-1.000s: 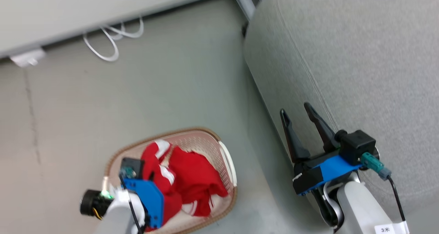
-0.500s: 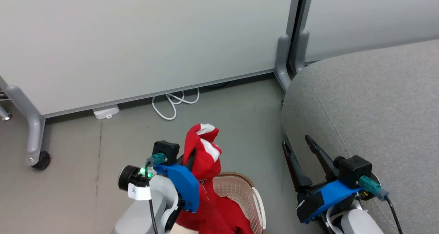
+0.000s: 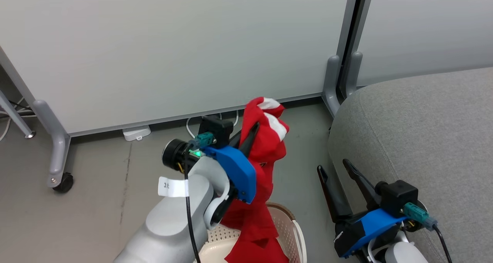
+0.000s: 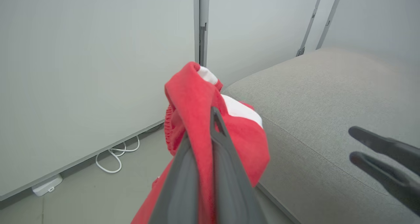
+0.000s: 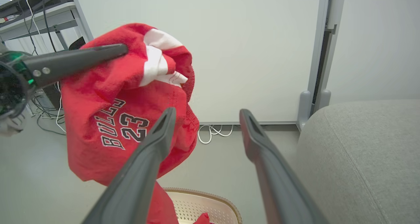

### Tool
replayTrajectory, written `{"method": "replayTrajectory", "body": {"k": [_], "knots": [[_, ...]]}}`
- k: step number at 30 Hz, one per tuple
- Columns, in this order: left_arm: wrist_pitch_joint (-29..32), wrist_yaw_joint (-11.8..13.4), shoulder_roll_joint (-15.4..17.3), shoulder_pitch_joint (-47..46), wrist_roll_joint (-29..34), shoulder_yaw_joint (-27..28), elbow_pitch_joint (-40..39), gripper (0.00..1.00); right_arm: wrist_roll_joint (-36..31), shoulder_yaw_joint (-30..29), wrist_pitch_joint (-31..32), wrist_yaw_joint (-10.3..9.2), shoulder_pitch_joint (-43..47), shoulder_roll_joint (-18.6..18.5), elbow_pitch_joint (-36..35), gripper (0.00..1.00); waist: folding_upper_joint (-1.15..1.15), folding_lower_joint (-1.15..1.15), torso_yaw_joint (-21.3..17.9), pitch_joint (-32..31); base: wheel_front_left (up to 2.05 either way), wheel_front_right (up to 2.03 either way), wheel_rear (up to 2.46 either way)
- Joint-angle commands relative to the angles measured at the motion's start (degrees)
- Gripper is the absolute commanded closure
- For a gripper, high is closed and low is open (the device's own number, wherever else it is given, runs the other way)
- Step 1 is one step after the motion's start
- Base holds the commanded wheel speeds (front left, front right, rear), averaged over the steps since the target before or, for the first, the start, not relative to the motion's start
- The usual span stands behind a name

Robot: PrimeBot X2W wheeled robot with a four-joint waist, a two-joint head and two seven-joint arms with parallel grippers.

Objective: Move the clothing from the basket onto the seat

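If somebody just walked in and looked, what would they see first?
A bright red garment, dangling from the left gripper, which is shut on it, above the cream basket on the floor. To the right is the big grey seat, with the right gripper open beside it.

Smooth grey floor [image 3: 100, 186]. Cream perforated plastic basket [image 3: 285, 226] stands on it. Large grey fabric seat [image 3: 423, 132] just right of basket. Coiled white cable [image 5: 212, 131] beyond basket.

garment [image 3: 265, 147]: 1 | basket [image 3: 285, 227]: 1 | seat [image 3: 423, 132]: 1 | pincers: 2, left pincer [image 3: 254, 126], right pincer [image 3: 332, 165] | floor cable [image 4: 118, 150]: 1
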Motion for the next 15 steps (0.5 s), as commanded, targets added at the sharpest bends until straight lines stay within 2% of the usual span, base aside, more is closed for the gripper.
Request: {"method": "replayTrajectory", "body": {"k": [1, 8, 15], "knots": [[0.2, 0.5, 0.0, -2.0, -1.3, -1.0, -1.2, 1.0, 0.0, 0.2, 0.1, 0.03, 0.7, -0.2, -0.3, 0.0, 0.0, 0.01, 0.0, -0.1, 0.0, 0.0, 0.0], [0.9, 2.4, 0.0, -6.3, -7.1, -5.7, -4.5, 1.0, -0.1, 1.1, 0.9, 0.03, 0.6, -0.2, -0.8, 0.0, 0.0, 0.01, -0.6, -0.5, 0.0, 0.0, 0.0], [-0.2, 4.4, 0.0, -8.7, -11.1, -9.6, -4.4, 1.0, -0.5, 1.7, 1.3, 0.03, 0.5, -0.2, -1.3, 0.0, 0.0, 0.01, -1.7, -0.2, 0.0, 0.0, 0.0]]}}
